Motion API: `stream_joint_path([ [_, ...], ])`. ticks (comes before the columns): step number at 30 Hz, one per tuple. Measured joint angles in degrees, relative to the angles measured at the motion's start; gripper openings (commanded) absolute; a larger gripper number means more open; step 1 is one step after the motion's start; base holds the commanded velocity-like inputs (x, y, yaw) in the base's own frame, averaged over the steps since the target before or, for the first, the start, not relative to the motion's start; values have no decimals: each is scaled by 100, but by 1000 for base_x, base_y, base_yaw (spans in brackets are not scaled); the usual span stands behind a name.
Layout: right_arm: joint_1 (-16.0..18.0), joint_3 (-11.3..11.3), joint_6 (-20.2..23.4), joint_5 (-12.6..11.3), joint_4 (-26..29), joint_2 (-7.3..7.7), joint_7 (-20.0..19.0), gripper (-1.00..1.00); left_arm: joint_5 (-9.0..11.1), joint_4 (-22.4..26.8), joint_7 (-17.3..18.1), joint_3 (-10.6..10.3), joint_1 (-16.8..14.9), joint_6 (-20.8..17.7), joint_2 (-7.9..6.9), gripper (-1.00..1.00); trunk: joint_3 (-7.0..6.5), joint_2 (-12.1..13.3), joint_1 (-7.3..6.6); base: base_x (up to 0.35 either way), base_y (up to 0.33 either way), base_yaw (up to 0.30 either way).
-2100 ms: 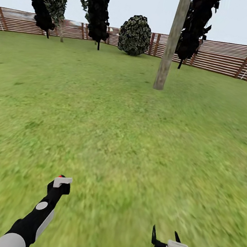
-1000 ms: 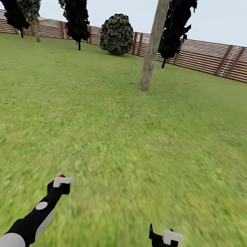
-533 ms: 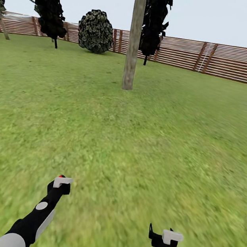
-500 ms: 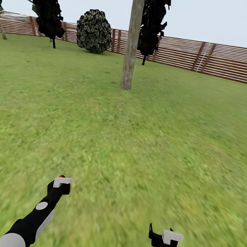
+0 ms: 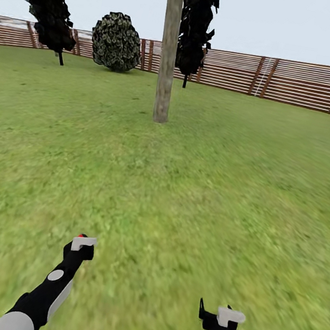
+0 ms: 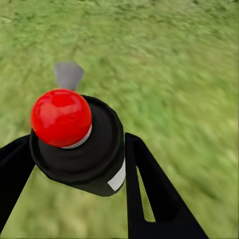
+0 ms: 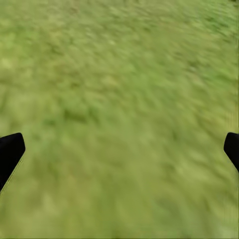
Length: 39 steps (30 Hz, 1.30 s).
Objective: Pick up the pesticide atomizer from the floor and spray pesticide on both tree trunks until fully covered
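Clamping the small black red-capped pesticide atomizer [image 6: 79, 144], the left gripper [image 6: 74, 164] hangs low over blurred green lawn [image 5: 182, 189]; right gripper [image 5: 214, 310] spread, apparently empty. The mottled grey-tan tree trunk [image 5: 168, 53] stands well ahead, now further left in the head view, the camera having turned.

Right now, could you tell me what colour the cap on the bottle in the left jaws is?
Red, a glossy round cap; the left wrist view shows it best.
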State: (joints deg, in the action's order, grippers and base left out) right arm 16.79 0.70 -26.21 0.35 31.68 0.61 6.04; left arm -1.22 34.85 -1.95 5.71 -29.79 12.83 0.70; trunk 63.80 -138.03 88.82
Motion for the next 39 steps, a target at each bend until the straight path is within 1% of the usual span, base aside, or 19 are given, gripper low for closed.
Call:
stream_joint_path([
  [10, 0, -1, 2, -8, 30, 12, -6, 100, 0, 3, 0, 0, 0, 0, 0, -100, -71, 0, 0, 339, 0, 0],
  [14, 0, -10, -3, 6, 25, -28, 4, 100, 0, 3, 0, 0, 0, 0, 0, -100, -75, 0, 0, 339, 0, 0],
  [19, 0, 19, -5, 9, 18, -41, 27, 100, 0, 3, 0, 0, 0, 0, 0, -100, -75, 0, 0, 339, 0, 0],
  [26, 0, 11, -2, 9, 38, -3, 12, 100, 0, 3, 0, 0, 0, 0, 0, -100, -75, 0, 0, 339, 0, 0],
  [35, 0, -6, 2, 17, 14, 1, 4, 100, 0, 3, 0, 0, 0, 0, 0, -100, -78, 0, 0, 339, 0, 0],
  [39, 0, -8, 2, 17, -6, 1, 3, 100, 0, 5, 0, 0, 0, 0, 0, -100, -103, 0, 0, 339, 0, 0],
])
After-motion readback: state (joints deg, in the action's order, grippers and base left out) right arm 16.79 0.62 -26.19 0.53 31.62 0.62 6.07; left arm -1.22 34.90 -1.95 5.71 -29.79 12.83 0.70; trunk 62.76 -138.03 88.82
